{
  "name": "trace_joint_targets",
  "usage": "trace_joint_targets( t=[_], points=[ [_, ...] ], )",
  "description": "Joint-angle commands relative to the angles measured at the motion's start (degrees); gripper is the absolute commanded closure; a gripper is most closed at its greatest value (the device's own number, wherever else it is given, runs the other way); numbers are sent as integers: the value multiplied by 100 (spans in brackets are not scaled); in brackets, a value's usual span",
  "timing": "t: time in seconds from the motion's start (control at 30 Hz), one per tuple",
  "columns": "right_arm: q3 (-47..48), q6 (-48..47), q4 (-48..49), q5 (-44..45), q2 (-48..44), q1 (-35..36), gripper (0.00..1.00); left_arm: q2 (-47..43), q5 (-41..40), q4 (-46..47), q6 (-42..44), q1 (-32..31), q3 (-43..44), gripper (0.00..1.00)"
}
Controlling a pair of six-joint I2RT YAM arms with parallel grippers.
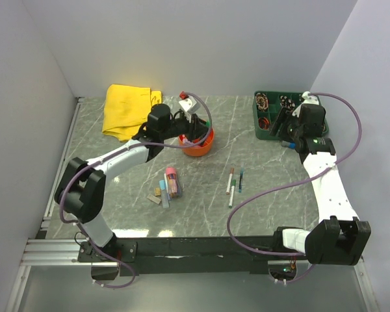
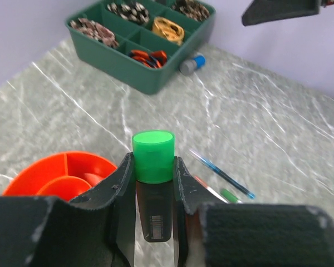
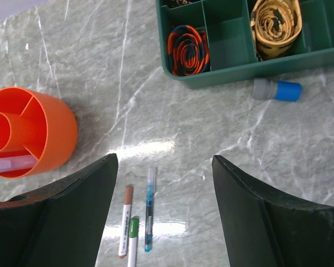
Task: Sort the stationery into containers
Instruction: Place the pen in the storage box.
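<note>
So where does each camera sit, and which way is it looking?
Top: above and behind, facing down at the table; left arm, right arm show.
Left wrist: rides its arm, facing forward; jaws holding a green-capped marker.
Right wrist: rides its arm, facing down at pens; open jaws.
Both wrist views share the orange organiser and green tray.

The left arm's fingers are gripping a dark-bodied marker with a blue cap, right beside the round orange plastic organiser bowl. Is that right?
Only the cap colour is wrong: it is bright green, not blue. In the left wrist view the left arm's fingers grip the dark-bodied marker beside the round orange plastic organiser bowl.
</note>
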Motion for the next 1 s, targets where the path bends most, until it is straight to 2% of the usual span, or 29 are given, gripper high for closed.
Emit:
trace_joint_targets(
  t=[0.0, 0.37, 0.73, 0.8, 0.97],
  points=[
    [-39, -251, 162, 192, -263, -43, 23, 174, 27, 1485, -24, 98, -94, 99],
    [-154, -348, 21, 271, -369, -43, 23, 684, 79, 1960, 441, 309, -349, 99],
    [119, -523, -173, 306, -114, -16, 23, 1027, 62, 2646, 389, 379, -674, 99],
    [154, -541, -155, 315, -70, 10, 23, 1010, -8, 2707, 363, 379, -753, 95],
    [163, -559, -111, 332, -26, 89, 23, 887, -114, 2760, 407, 405, -999, 91]
  ],
)
